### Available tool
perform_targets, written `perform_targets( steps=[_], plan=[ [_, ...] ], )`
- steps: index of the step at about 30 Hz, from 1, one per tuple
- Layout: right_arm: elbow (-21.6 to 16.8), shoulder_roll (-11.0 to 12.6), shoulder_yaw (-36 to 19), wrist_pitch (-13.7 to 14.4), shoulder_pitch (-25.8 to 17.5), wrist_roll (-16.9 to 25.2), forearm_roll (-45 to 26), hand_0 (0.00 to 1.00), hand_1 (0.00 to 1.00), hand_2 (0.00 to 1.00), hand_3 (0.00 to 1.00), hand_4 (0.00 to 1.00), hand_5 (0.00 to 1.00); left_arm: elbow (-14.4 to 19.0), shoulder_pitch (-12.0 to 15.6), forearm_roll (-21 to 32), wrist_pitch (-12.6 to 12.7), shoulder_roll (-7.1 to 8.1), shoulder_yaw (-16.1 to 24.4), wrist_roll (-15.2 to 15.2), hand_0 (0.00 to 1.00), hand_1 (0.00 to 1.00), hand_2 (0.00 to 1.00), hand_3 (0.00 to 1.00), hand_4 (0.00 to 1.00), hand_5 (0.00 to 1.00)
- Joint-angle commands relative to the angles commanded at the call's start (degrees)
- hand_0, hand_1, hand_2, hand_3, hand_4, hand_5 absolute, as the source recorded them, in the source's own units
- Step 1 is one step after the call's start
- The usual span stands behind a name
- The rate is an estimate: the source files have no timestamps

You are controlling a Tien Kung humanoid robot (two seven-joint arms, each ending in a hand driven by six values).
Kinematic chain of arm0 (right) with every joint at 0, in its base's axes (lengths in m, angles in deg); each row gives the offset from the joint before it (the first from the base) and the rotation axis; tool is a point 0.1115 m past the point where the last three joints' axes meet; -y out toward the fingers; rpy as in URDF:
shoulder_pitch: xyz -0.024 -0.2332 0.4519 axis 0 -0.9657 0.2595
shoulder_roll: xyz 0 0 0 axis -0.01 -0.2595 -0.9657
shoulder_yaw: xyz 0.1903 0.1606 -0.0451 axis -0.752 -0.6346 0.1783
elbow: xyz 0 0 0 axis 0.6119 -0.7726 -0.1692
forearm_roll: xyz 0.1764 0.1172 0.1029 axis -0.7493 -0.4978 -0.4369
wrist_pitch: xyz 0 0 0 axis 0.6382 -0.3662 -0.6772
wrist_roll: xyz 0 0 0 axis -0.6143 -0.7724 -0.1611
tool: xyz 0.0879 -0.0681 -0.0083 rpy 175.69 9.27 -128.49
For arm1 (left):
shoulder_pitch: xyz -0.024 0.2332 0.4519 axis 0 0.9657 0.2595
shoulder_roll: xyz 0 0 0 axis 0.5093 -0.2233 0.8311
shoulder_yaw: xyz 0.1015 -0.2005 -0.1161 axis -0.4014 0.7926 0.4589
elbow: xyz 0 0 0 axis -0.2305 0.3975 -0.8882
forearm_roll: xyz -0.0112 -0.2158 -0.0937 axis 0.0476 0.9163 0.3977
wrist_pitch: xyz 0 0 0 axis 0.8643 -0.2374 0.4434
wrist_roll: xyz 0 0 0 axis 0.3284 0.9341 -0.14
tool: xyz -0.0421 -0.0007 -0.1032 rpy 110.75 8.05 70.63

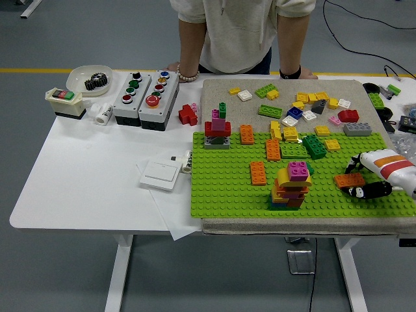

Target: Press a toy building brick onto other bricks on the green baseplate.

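Right hand [367, 177] pinched orange brick [349, 180] at the green baseplate [221, 188] 3 o'clock edge. Brick judged light, rigid, slick; best gripped by its long sides.

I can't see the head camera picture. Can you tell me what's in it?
The robot's right hand reaches in from the right, its fingers around an orange brick on the green baseplate. A brick tower with a pink top stands to the left of it, loose bricks lie behind, and a person stands at the far side of the white table.
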Motion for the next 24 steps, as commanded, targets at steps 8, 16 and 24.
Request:
perform_targets(
  steps=[8, 16, 24],
  plan=[
    [0.5, -0.2, 0.1, 0.5, -0.1, 0.4, 0.5, 0.588, 0.501, 0.547, 0.534, 0.767, 0.39, 0.0, -0.1, 0.1, 0.0, -0.03, 0.0, 0.0, 0.797, 0.771, 0.74, 0.586, 0.649, 0.661],
    [0.9, -0.3, 0.2, 1.5, -0.1, 0.8, 0.5, 0.543, 0.473, 0.52, 0.526, 0.729, 0.382, 0.0, -0.2, 0.1, 0.0, -0.06, 0.0, 0.0, 0.797, 0.771, 0.739, 0.586, 0.649, 0.661],
    [0.5, -0.1, 0.0, 1.8, -0.2, 1.1, 0.4, 0.544, 0.471, 0.521, 0.524, 0.727, 0.385, 0.0, -0.1, -0.3, -0.1, -0.02, 0.1, 0.1, 0.797, 0.772, 0.739, 0.586, 0.649, 0.662]
  ],
)
